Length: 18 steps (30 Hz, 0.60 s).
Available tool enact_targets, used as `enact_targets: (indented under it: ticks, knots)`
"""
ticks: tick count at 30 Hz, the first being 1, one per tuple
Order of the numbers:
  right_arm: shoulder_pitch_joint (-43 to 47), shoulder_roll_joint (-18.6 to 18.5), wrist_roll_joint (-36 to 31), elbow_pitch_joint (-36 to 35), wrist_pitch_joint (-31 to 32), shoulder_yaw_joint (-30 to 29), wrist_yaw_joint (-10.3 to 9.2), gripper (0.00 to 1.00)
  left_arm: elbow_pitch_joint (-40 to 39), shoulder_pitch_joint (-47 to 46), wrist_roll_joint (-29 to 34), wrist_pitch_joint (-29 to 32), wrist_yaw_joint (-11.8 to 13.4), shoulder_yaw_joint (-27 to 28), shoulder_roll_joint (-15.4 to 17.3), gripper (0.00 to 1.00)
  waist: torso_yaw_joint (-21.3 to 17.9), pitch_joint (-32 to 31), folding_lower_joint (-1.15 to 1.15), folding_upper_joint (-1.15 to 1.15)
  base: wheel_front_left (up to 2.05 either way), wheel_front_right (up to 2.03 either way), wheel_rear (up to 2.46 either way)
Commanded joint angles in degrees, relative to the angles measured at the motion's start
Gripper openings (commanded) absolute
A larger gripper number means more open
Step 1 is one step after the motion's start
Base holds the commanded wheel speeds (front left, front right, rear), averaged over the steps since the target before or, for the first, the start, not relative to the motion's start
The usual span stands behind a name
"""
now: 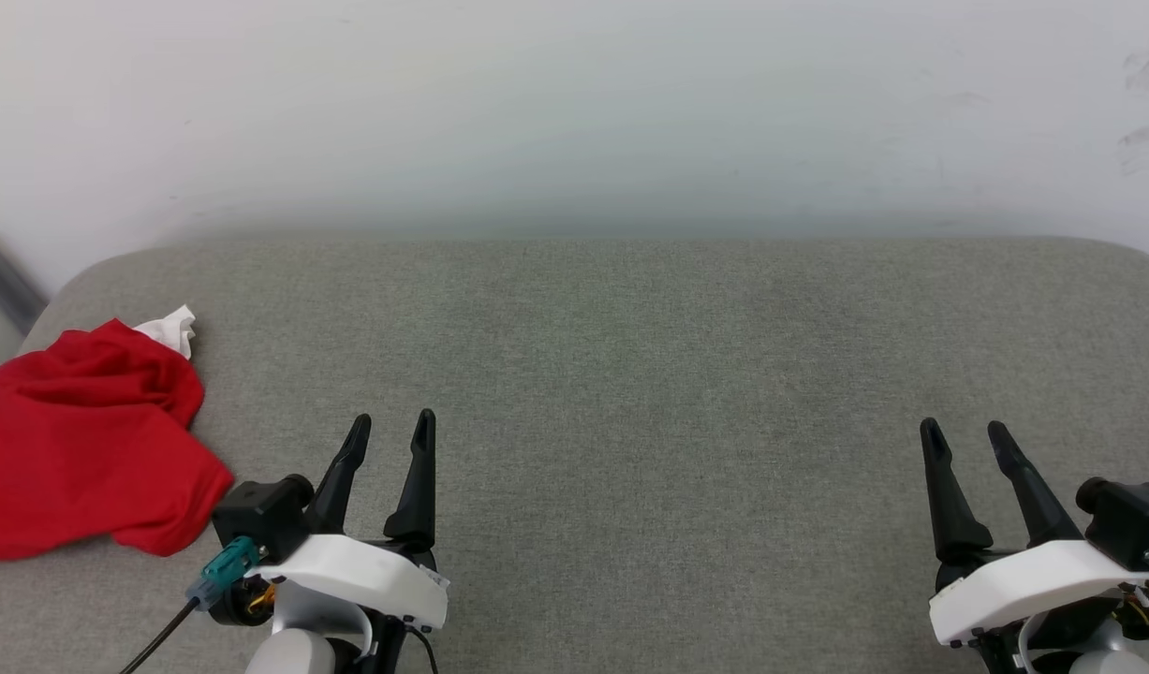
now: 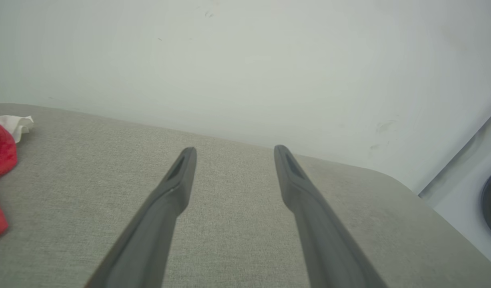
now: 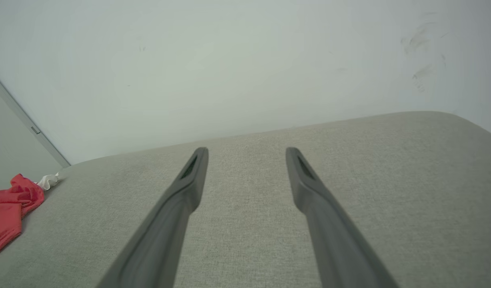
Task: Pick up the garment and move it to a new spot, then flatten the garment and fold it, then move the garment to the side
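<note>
Grey fabric surface [image 1: 649, 356] meets a white wall [image 1: 574, 112]; the garment [image 1: 82, 440] lies crumpled at its left edge, near the far left corner; the left gripper [image 1: 393, 426] is just beside it, fingers spread and empty; the right gripper [image 1: 964, 431], near the front right corner, is likewise spread and empty.

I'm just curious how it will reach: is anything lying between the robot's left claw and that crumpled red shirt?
Nothing visible does. The garment lies crumpled at the left edge of the grey cushion, and the open left gripper is just to its right. Only bare grey fabric shows between them.
</note>
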Motion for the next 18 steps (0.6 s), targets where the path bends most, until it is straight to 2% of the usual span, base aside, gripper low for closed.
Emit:
enact_targets:
  ticks: [1, 18]
  knots:
    - [0.3, 0.1, -1.2, -0.8, -0.3, -0.2, 0.00, 1.00, -0.3, -1.1, 1.2, -0.4, 0.1, -0.1, 0.3, 1.00, 0.0, 0.0, 0.00, 0.00, 0.00, 0.00, 0.00]
    - [1.1, 0.2, -8.6, -1.9, -1.5, -0.1, 0.00, 1.00, 1.7, -1.4, 9.2, -2.6, 0.5, -0.3, 0.2, 1.00, 0.1, -0.2, 0.00, 0.00, 0.00, 0.00, 0.00]
